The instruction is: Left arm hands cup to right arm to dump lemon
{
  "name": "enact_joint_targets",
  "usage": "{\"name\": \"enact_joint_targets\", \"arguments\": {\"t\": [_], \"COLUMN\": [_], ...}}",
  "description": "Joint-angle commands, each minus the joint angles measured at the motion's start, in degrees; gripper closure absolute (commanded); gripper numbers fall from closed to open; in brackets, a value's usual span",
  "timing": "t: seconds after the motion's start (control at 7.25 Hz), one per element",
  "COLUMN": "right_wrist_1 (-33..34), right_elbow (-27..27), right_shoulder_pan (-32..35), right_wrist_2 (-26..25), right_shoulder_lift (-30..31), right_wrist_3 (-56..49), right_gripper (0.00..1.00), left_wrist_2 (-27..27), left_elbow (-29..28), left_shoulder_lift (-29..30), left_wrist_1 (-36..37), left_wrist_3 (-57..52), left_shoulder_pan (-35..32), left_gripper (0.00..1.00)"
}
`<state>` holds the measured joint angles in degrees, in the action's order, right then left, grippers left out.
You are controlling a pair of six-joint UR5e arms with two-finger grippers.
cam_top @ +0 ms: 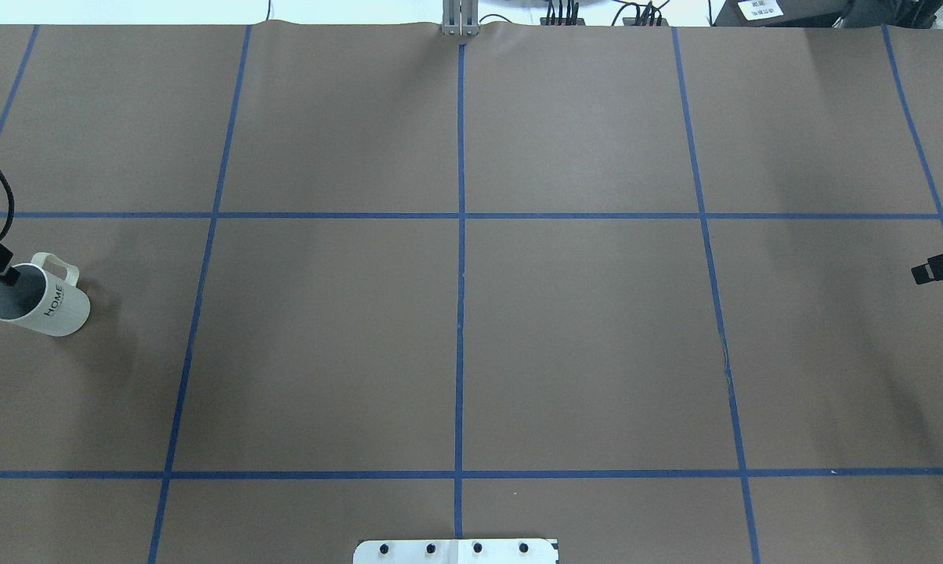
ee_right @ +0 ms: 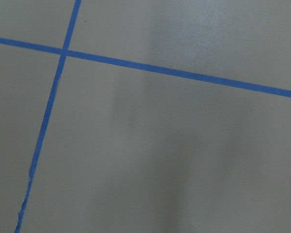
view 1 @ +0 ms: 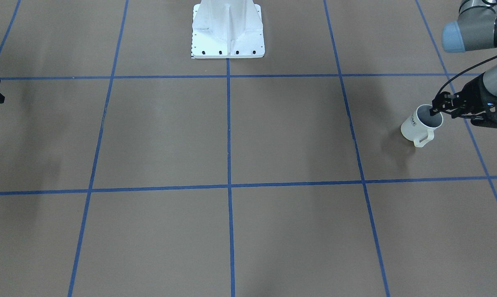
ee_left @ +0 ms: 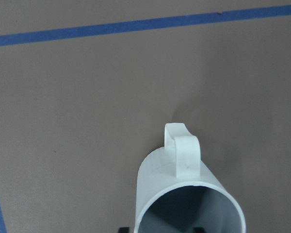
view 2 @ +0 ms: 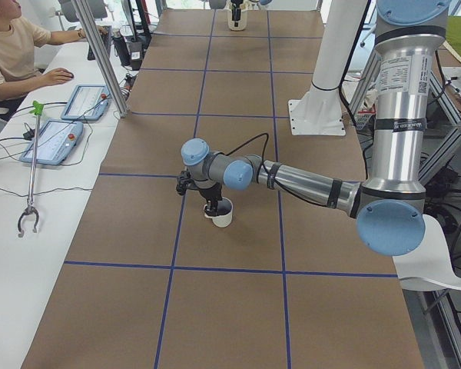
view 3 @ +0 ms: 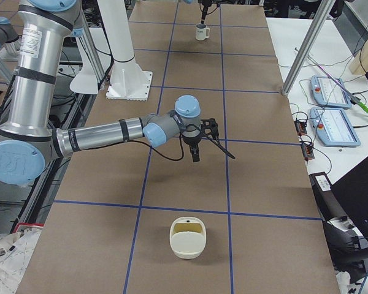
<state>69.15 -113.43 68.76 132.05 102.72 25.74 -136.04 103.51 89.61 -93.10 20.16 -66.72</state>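
Left tool (view 1: 434,110) was at the rim of the cup (cam_top: 48,305), one finger inside the mouth and one outside the wall. In the left wrist view the tips sat well apart, so I read it as released and straddling the wall, no longer clamped. The counter (cam_top: 456,337) was brown with a blue tape grid. The left arm (view 2: 307,181) was stretched low over it toward its own end. The right arm (view 3: 104,138) hung over the opposite end, well apart from the cup. The right tool (view 3: 195,154) pointed down above bare counter; released or clenched, couldn't tell. A cream container (view 3: 188,242) sat near that right end with something yellowish inside that I couldn't identify. The cup stood on the counter at the far left end and looked upright in the left side view. Its handle (ee_left: 183,153) pointed away from the tool. The lemon was not visible: only the upper grey inside of the cup showed. Judgement: task nearly done. Grasp was over; only withdrawing the arm was left.
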Motion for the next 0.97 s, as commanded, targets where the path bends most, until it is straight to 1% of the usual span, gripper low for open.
{"name": "enact_joint_targets", "arguments": {"t": [0.0, 0.14, 0.28, 0.41, 0.55, 0.69, 0.83], "right_wrist_1": [2.46, 4.40, 6.77, 7.57, 7.67, 7.76, 7.76], "right_elbow": [0.05, 0.05, -0.04, 0.05, 0.92, 3.54, 5.13], "right_shoulder_pan": [3.29, 3.75, 4.53, 5.85, 6.56, 7.09, 7.61], "right_wrist_2": [0.84, 0.84, 0.84, 0.84, 0.84, 0.84, 0.84], "right_shoulder_lift": [-0.15, 0.11, 0.12, 0.99, 1.17, 0.91, 0.73], "right_wrist_3": [-0.69, -4.52, -6.13, -6.75, -9.11, -10.35, -11.49], "right_gripper": [0.00, 0.00, 0.00, 0.00, 0.00, 0.00, 0.00], "left_wrist_2": [-0.01, -0.01, 0.16, 0.07, -0.01, 0.07, 0.07], "left_elbow": [5.02, 5.04, 3.38, -0.03, -2.15, -2.35, -1.65], "left_shoulder_lift": [-2.92, -3.56, -4.34, -4.44, -4.27, -4.09, -3.65], "left_wrist_1": [0.20, 0.64, 0.64, 0.64, 0.64, 0.82, 3.60], "left_wrist_3": [-0.21, -4.73, -10.26, -16.49, -20.56, -20.60, -20.60], "left_shoulder_pan": [-5.50, -8.40, -11.39, -15.77, -17.81, -17.83, -17.92], "left_gripper": [0.00, 0.00, 0.00, 0.00, 0.00, 0.00, 0.00]}}
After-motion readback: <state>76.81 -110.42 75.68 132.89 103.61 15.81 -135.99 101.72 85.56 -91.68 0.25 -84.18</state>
